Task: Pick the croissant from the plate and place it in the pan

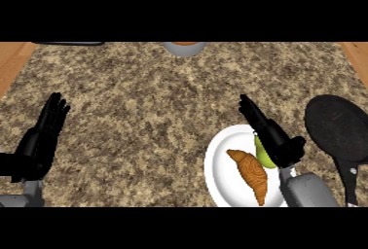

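Note:
A golden-brown croissant [251,175] lies lengthwise on a white plate [221,168] at the lower right of the counter. Beside it on the plate is a yellow-green piece of food [263,154], partly hidden by my right hand [275,137]. That hand is open, its straight fingers pointing up and left over the plate's right edge, just right of the croissant and not touching it. A black pan [338,126] sits to the right of the plate, its handle [350,184] running toward the lower edge. My left hand [39,141] rests open at the far left, fingers up.
The counter is speckled brown granite with wooden strips [13,61] at both sides. A grey bowl [185,47] with something orange inside stands at the far edge, and a dark object [68,43] lies at the far left.

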